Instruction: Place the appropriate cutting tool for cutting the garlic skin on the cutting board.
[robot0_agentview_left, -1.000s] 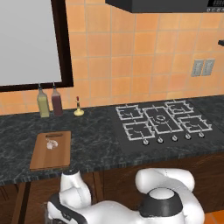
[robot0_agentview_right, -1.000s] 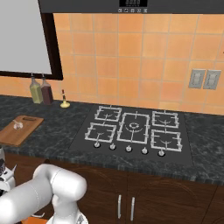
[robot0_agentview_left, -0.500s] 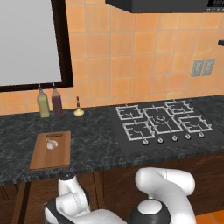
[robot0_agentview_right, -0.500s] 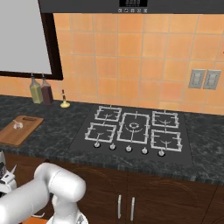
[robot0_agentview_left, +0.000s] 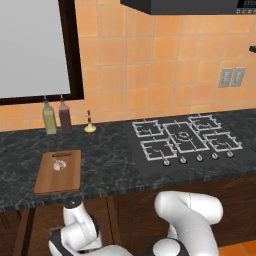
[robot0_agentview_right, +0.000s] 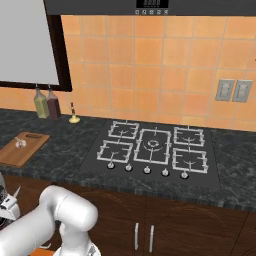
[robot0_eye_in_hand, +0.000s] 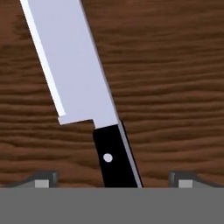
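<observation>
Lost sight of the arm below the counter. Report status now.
Gripper open, fingertips either side of the knife handle, not yet closed. Knife lies on dark wood. Garlic on cutting board. Nothing in the way.

Kitchen knife (robot0_eye_in_hand: 87, 87): silver blade and black riveted handle, lying flat on a dark brown wood-grain surface, blade running toward the upper left of the hand view, handle toward its lower edge. Cutting board (robot0_agentview_left: 50, 177) (robot0_agentview_right: 20, 152): rectangular, light-brown wood, slot handle at its far short end, flat on the dark speckled table. Garlic (robot0_agentview_left: 60, 165) (robot0_agentview_right: 20, 143): small whitish-pink bulb resting on the board's far half, near the slot.
</observation>
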